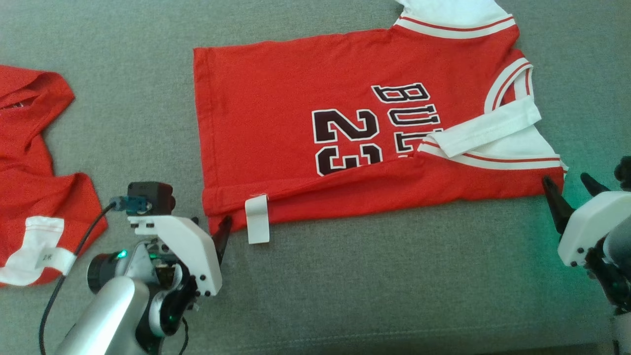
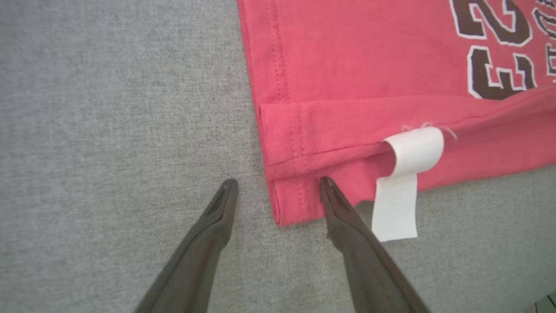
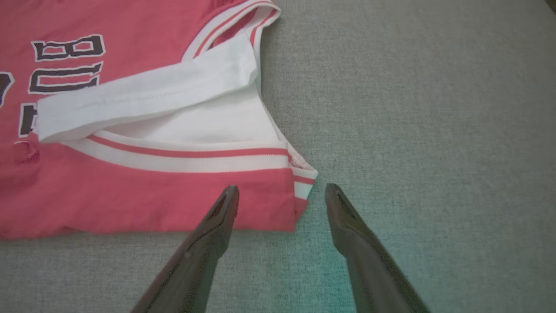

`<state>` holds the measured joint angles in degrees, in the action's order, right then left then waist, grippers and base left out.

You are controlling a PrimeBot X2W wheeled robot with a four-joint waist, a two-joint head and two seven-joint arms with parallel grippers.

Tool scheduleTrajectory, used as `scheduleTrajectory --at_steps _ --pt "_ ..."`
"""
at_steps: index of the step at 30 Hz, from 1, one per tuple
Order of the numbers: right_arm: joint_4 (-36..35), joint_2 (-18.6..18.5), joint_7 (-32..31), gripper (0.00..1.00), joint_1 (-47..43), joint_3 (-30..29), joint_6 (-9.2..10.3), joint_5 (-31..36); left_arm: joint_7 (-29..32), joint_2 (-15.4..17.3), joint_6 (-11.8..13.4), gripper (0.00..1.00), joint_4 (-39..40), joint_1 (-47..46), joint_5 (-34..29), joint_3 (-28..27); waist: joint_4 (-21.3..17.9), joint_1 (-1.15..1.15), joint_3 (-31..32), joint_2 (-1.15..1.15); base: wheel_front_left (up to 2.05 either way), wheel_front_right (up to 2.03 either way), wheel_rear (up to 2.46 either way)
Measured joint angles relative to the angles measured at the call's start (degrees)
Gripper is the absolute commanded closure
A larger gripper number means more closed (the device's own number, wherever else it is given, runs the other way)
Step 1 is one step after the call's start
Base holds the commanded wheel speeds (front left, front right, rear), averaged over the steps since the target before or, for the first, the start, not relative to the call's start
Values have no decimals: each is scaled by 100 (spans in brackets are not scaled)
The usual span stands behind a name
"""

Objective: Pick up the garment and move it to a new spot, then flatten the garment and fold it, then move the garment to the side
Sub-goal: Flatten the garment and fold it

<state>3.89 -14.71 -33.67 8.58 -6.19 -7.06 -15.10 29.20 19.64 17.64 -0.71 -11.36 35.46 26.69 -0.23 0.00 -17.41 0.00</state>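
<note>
Slippage was the likely trouble: with the jersey (image 1: 296,123) flat across the middle of the surface (image 1: 345,296), near edge doubled over, the left pincer (image 2: 278,182) and right pincer (image 3: 281,188) stood spread over its near corners, where a shallow pinch might catch only one layer.

The garment (image 1: 296,108) is red with white, red-striped trim and a dark, white-edged "23" and lettering; its label (image 1: 257,219) is white. The desk (image 1: 345,296) is plain grey. A second garment (image 1: 24,148) is red and white.
</note>
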Motion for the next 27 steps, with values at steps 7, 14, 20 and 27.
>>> scheduleTrajectory --at_steps 7,14,20,27 --pt "121 1 -157 0 1 -19 0 8 29 -7 -52 6 -115 -89 16 52 6 0 -14 0 0 0 0" --pt "347 36 -235 0 52 -43 0 49 57 -26 -109 12 -160 -181 22 97 20 0 -52 0 0 0 0" --pt "668 165 -392 0 444 12 0 20 94 -101 -190 29 -205 -253 105 132 38 0 -86 0 0 0 0" --pt "839 158 -446 0 609 85 0 -105 97 -187 -280 55 -309 -352 162 213 104 0 -110 0 0 0 0"
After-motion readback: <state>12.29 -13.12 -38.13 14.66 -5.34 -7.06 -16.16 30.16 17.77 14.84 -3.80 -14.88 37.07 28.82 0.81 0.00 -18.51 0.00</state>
